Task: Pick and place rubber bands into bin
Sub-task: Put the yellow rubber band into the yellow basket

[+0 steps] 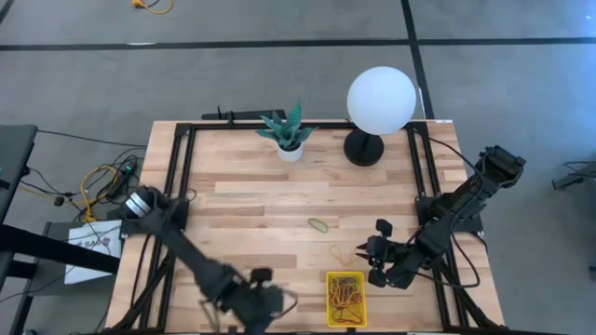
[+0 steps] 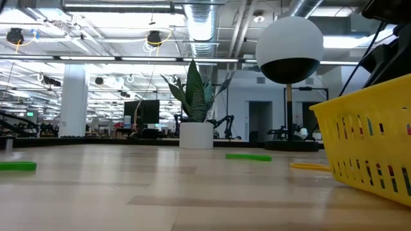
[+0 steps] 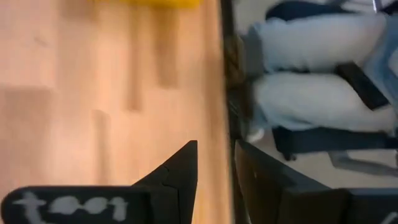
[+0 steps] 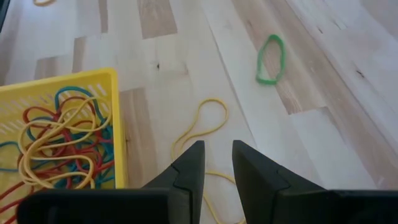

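At lower left of the high view your left gripper point(image 1: 265, 302) sits near the table's point(image 1: 242, 200) front edge; its wrist view shows its fingers point(image 3: 180, 174) a narrow gap apart, holding nothing. Beside it to the right, at bottom centre, is the bin point(image 1: 345, 299), filled with tangled red, yellow and blue bands point(image 4: 59, 143). Just above the bin lies a yellow band point(image 1: 342, 253), and higher up a green band point(image 1: 319, 224). Right of the bin your right gripper point(image 1: 374, 259) hovers over the yellow band, fingers point(image 4: 189, 168) slightly apart, empty.
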Robot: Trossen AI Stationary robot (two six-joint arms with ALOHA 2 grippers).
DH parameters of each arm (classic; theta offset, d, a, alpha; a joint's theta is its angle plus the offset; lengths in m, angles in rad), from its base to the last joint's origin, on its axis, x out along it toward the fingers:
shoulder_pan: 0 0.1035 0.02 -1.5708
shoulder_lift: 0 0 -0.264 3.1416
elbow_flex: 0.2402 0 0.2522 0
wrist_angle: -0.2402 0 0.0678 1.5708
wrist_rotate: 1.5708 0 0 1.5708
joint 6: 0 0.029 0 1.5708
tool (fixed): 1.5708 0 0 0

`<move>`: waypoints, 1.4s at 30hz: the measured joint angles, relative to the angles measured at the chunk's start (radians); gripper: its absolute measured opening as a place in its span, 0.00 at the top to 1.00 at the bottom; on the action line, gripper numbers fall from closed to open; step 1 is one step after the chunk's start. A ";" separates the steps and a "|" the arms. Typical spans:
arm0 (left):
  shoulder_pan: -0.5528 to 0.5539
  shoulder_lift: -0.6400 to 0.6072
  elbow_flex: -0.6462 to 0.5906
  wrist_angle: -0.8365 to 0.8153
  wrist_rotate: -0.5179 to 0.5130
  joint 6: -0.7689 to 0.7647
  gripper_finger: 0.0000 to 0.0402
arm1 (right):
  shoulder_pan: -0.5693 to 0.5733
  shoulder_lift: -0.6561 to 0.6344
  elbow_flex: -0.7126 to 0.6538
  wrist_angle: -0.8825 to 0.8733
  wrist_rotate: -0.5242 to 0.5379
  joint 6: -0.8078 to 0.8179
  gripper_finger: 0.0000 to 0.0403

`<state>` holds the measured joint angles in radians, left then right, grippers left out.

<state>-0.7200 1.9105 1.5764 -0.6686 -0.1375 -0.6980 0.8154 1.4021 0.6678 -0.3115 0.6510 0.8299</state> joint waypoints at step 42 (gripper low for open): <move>-0.121 0.179 -0.122 -0.121 0.021 -0.614 0.76 | -0.155 -0.002 0.000 0.015 -0.138 -0.237 0.81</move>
<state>-0.8406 2.0895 1.4545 -0.7893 -0.1165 -1.3121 0.6600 1.3998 0.6682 -0.2970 0.5133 0.5934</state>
